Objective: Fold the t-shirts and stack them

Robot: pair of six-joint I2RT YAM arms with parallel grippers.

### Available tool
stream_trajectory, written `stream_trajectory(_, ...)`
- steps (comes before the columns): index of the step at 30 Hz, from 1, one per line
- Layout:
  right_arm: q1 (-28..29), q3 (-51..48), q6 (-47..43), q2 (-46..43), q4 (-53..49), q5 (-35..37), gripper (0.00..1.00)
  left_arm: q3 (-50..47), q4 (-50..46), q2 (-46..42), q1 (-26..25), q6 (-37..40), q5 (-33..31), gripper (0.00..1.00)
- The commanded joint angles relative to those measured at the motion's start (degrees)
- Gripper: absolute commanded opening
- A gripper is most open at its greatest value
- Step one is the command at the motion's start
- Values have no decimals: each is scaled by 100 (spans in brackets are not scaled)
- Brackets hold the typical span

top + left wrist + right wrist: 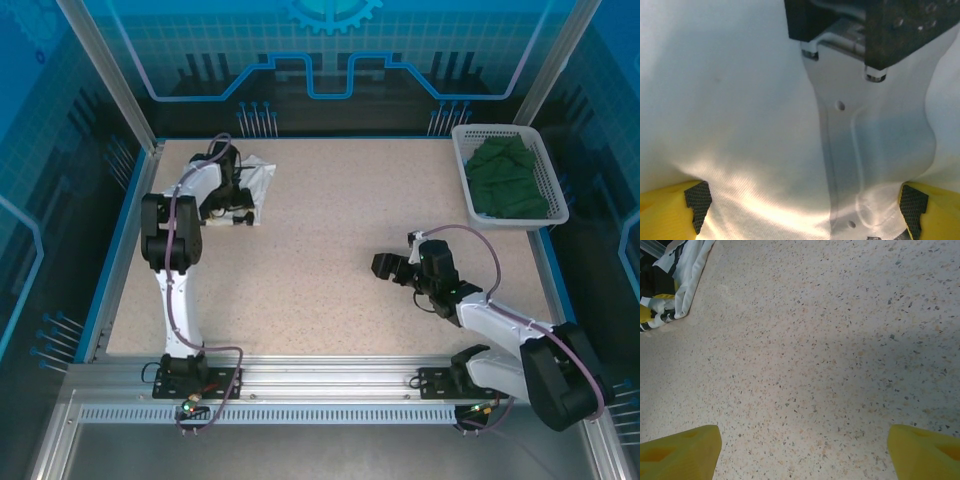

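Note:
The white t-shirt (258, 175) lies bunched at the table's far left; its black print shows in the right wrist view (677, 270). My left gripper (236, 205) is down on it, open. In the left wrist view, white cloth (730, 110) spans the gap of the left gripper (805, 200), whose yellow fingers with black pads (697, 202) stand wide apart. The dark green t-shirt (510, 180) lies crumpled in the basket. My right gripper (385, 267) hovers open over bare table at centre right, its yellow fingertips (680, 452) wide apart around nothing (802, 450).
The white lattice basket (495, 129) stands at the far right corner. A grey and black print on the white t-shirt sits close before the left wrist camera. Speckled tabletop (330, 230) stretches between the two arms. Blue rails edge the table.

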Motion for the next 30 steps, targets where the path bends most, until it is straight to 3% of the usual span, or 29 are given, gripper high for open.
stream_trajectory(1,-14,137,44,55,101,-22,87,361,-316,434,118,301,-237,99)
stream_trajectory(4,-14,148,52,98,88,-4,87,801,-459,691,220,483,-162,94)
stream_trajectory(11,-22,161,44,217,104,39,87,1839,-851,1157,304,797,-434,96)
stream_trajectory(17,-23,192,44,369,101,58,87,1926,-801,1194,590,829,-264,93)
stream_trajectory(23,-27,251,46,501,105,-12,87,2085,-852,1210,595,630,-144,96)
stream_trajectory(30,-27,245,-55,379,103,4,87,2426,-973,1066,580,212,497,99)
